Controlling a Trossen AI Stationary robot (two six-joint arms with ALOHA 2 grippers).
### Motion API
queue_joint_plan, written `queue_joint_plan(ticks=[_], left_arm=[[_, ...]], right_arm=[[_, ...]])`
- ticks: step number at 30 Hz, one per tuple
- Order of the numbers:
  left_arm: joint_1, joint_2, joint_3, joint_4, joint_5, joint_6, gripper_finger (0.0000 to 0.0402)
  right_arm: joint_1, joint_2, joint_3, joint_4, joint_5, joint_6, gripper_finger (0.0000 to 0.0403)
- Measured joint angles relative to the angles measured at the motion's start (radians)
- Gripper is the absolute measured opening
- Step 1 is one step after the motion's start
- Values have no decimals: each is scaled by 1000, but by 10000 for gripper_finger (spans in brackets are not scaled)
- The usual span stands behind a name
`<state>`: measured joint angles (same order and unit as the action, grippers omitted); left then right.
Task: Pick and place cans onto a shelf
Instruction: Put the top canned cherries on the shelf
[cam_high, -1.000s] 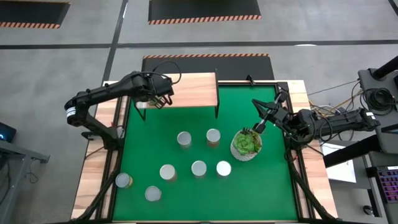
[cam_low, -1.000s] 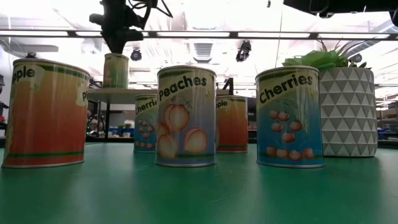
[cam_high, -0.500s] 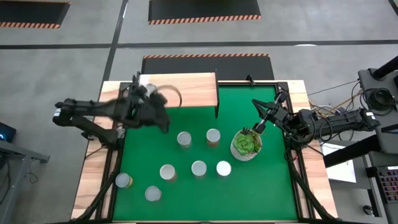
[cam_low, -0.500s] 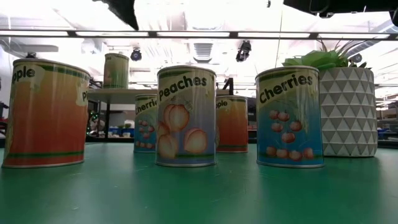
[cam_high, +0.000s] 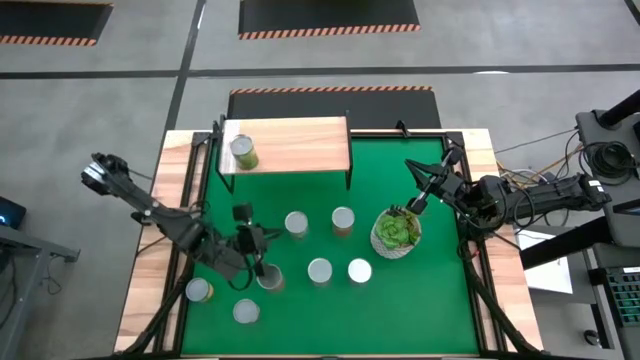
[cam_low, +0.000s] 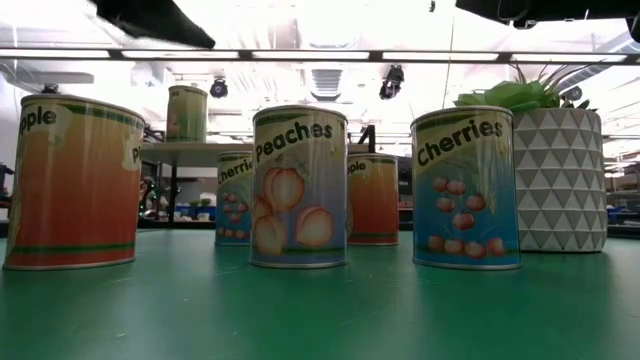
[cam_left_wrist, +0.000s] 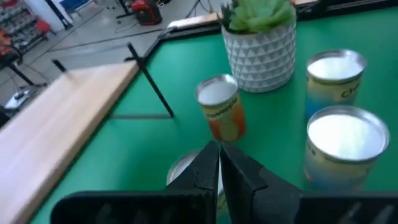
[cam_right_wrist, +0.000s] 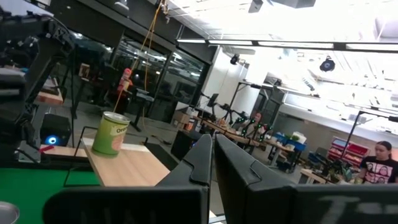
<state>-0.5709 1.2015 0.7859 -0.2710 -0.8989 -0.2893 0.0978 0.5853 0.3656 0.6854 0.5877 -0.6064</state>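
**tinwatcher:** One green-labelled can with a silvery top (cam_high: 241, 152) is standing upright on the left end of the low light-wood shelf with thin black legs (cam_high: 300, 146). Seven other small silver-topped cans are down on the green mat (cam_high: 420, 300). Two sit just in front of the shelf (cam_high: 296, 224) and (cam_high: 343, 219), three sit in a row nearer the front, and two are off in the front-left corner.

**benchside_bob:** Where are the arms?

**tinwatcher:** The left gripper (cam_high: 259, 263) is well above the mat, higher than the can tops. In its wrist view the two dark fingers (cam_left_wrist: 208, 167) are pressed together, tips above a can's silver rim, holding nothing. The right gripper (cam_high: 413, 207) is parked at the right side, just beside the white patterned pot with the leafy green plant (cam_high: 396, 233), fingers (cam_right_wrist: 205, 158) together too.

**benchside_bob:** Labels?

**tinwatcher:** From table height I can read Peaches (cam_low: 299, 187) and Cherries (cam_low: 465, 188).
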Motion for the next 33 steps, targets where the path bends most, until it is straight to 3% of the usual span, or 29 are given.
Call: queue_joint_plan(ticks=[8, 12, 17, 22, 33], left_arm=[[9, 2, -29, 1, 0, -59, 0], [10, 7, -22, -21, 0, -57, 0], [10, 2, -9, -56, 0, -24, 0], [10, -57, 9, -61, -19, 95, 0], [9, -280, -32, -61, -401, 159, 0]], right_arm=[[0, 0, 0, 0, 0, 5, 9], [0, 7, 0, 0, -7, 98, 9], [0, 64, 8, -9, -181, 143, 9], [0, 187, 132, -114, -202, 230, 9], [0, 542, 579, -651, -199, 412, 9]])
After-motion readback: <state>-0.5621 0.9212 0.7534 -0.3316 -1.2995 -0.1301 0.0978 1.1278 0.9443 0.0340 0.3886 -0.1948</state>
